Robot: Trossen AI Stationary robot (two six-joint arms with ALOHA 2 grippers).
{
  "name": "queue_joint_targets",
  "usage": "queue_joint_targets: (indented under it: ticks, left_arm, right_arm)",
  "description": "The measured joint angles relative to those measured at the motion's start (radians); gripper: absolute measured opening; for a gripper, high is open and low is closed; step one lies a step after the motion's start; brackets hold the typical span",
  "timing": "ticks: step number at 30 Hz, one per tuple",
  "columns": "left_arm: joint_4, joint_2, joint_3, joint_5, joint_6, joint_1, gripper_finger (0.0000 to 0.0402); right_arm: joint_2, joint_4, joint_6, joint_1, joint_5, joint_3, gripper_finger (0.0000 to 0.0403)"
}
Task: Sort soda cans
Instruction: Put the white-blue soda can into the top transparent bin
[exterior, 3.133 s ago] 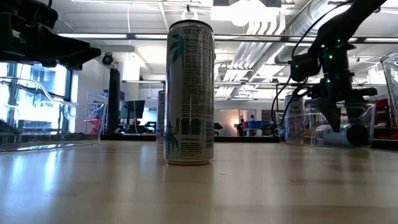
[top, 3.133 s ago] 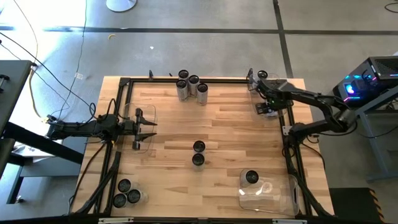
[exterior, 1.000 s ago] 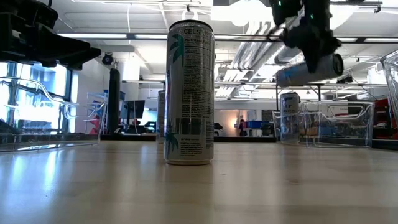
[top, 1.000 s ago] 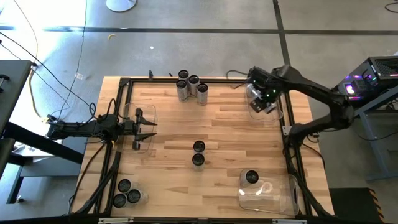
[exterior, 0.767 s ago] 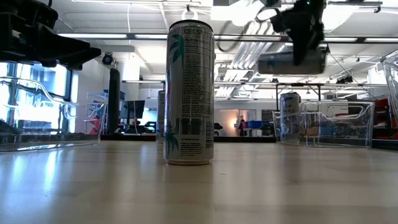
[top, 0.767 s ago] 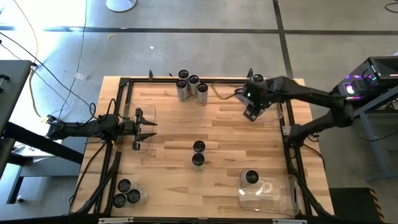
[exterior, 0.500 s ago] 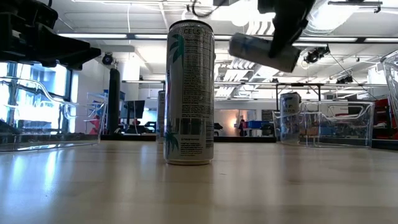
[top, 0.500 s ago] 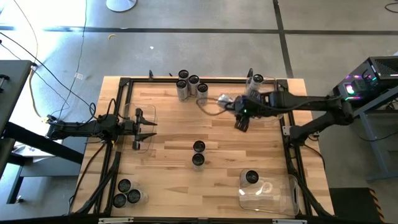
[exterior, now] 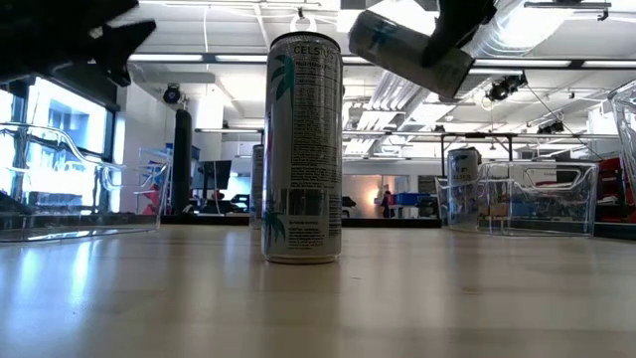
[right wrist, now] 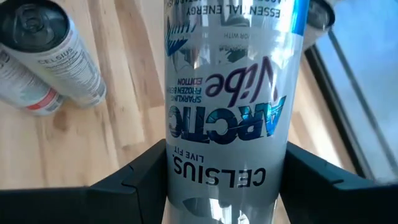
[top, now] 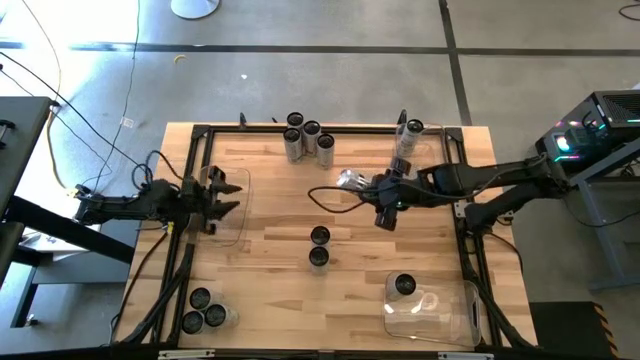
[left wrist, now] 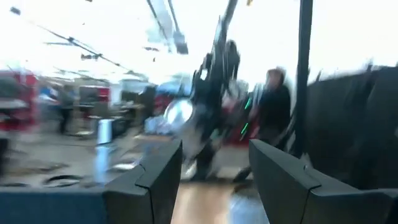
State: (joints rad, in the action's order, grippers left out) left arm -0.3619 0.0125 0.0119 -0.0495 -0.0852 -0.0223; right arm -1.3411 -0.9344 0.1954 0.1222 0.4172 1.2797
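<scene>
My right gripper [top: 366,188] is over the middle of the table, shut on a silvery soda can [top: 349,181] that it carries high in the low view [exterior: 407,48]. Two cans [top: 319,246] stand upright on the wood just near of it, and the wrist view shows them beyond the held can [right wrist: 43,56]. Several more cans [top: 308,137] stand at the far edge, three [top: 203,310] at the near left corner, one [top: 404,286] in the near right bin and one [top: 408,136] at the far right. My left gripper [top: 228,196] [left wrist: 214,168] is open above the left clear bin [top: 238,225]. My right gripper pinches the can's side wall [right wrist: 227,168] between its two fingers [right wrist: 134,183], one on each side. The can's length runs crosswise to the fingers. They come slanting from the table's right. The can is lifted clear and lies tilted, almost level [exterior: 407,48].
Clear plastic bins sit at the left edge, the near right corner [top: 455,315] and the far right [top: 443,160]. A dark frame rail [top: 300,127] runs round the table. Bare wood lies between the middle cans and the left bin.
My right gripper lifted the can out of the far right bin and carried it toward the table's left and near side, out over the middle, the can tipping from level to slanted. My left gripper drew slightly toward the left edge and rose.
</scene>
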Motion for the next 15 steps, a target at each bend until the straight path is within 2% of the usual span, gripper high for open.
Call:
queue_joint_targets:
  ticks: [2,5,8,11,15]
  left_arm:
    - [-0.066,0.000,0.000,-0.001,-0.111,0.000,0.0179]
    - [-0.174,0.000,0.000,-0.037,-0.193,0.000,0.0179]
    - [-0.244,0.000,0.000,-0.077,-0.164,0.000,0.0179]
    - [-0.218,0.001,0.000,-0.146,-0.157,0.000,0.0179]
    - [-0.208,0.042,0.000,-0.290,-0.118,0.002,0.0179]
  right_arm:
    - [0.000,0.019,-0.043,-0.015,-0.004,0.000,0.0226]
    - [0.000,0.042,-0.080,-0.033,-0.005,0.000,0.0226]
    - [0.000,0.042,-0.100,-0.039,-0.002,0.000,0.0226]
    - [0.001,0.058,-0.094,-0.018,-0.002,-0.015,0.0226]
    - [0.001,0.136,-0.100,0.033,-0.010,-0.122,0.0226]
